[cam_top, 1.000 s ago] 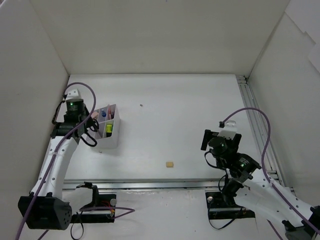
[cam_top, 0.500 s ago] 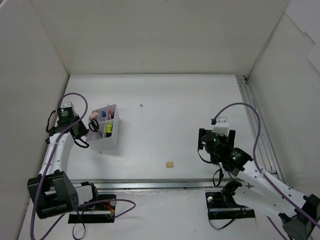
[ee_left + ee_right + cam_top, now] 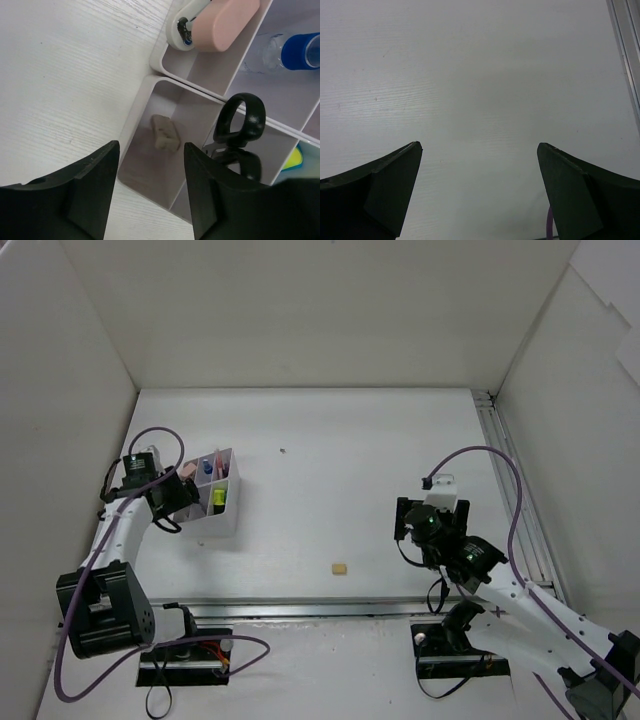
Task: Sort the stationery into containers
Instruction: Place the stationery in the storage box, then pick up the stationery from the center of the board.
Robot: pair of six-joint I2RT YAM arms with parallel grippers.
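- White translucent plastic box [image 3: 222, 518] is sitting at the left side of the table [image 3: 380, 460], with dividers splitting it into several compartments.
- Left gripper [image 3: 151, 155] is hovering just above the box's near-left compartment, its jaws spread apart and gripping nothing.
- Beige eraser [image 3: 165, 133] is lying on the floor of that compartment, in line with the gap between the two fingers.
- Scissors [image 3: 240, 120] are standing with their black loop handles poking up just right of the eraser. Whether they share its compartment or sit past the divider, I cannot tell.
- Pink-and-white correction tape [image 3: 220, 22] is resting in the compartment beyond, on the far-left side of the box.
- Blue-ended highlighter [image 3: 300, 50] is standing in a compartment to the right of the tape, and a yellow-green tip [image 3: 295, 159] is showing in another one nearer.
- Second eraser [image 3: 341, 568] is lying loose on the table close to the near edge, between the two arms and well apart from the box.
- Right gripper [image 3: 479, 147] is hanging over bare table on the right side, its fingers wide apart and empty.
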